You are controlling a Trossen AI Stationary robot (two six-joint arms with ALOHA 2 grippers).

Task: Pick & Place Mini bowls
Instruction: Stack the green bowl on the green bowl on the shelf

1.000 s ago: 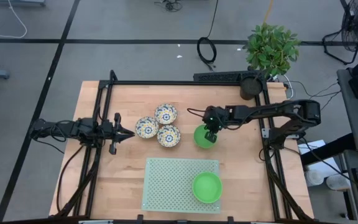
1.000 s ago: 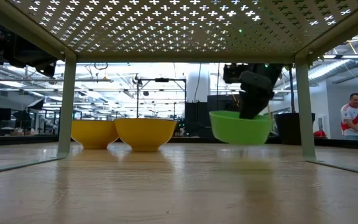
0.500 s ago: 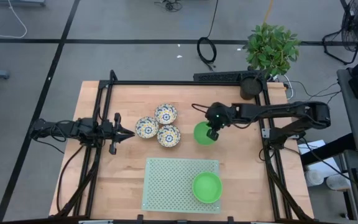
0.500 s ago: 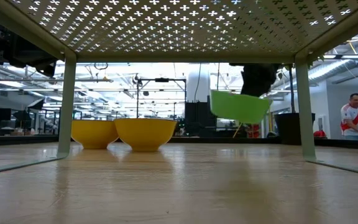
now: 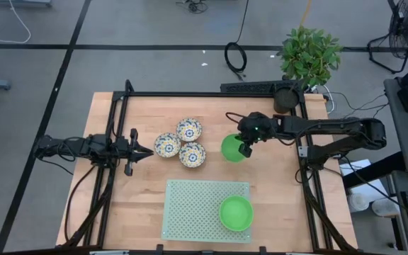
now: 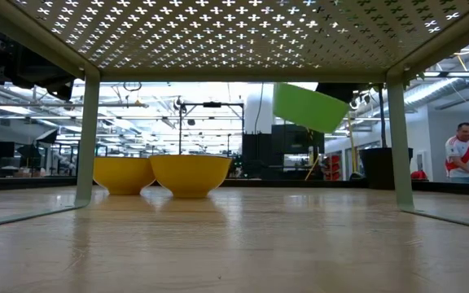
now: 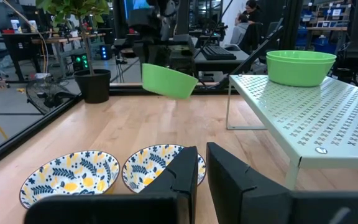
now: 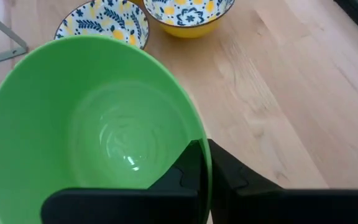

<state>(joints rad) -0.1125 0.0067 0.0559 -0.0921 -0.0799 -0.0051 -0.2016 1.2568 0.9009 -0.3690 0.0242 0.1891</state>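
Hanging tilted above the wooden table [image 5: 147,184], 1 green mini bowl [image 5: 232,149] has its rim pinched between the closed fingers of the right gripper [image 5: 245,149]. Just beside it sit 3 floral mini bowls [image 5: 180,144], clustered and touching on the tabletop. Another green bowl [image 5: 236,212] rests on the raised pale-green perforated shelf [image 5: 190,209]. The left gripper [image 5: 146,151] waits near the table's left edge, its fingers nearly closed and holding nothing.
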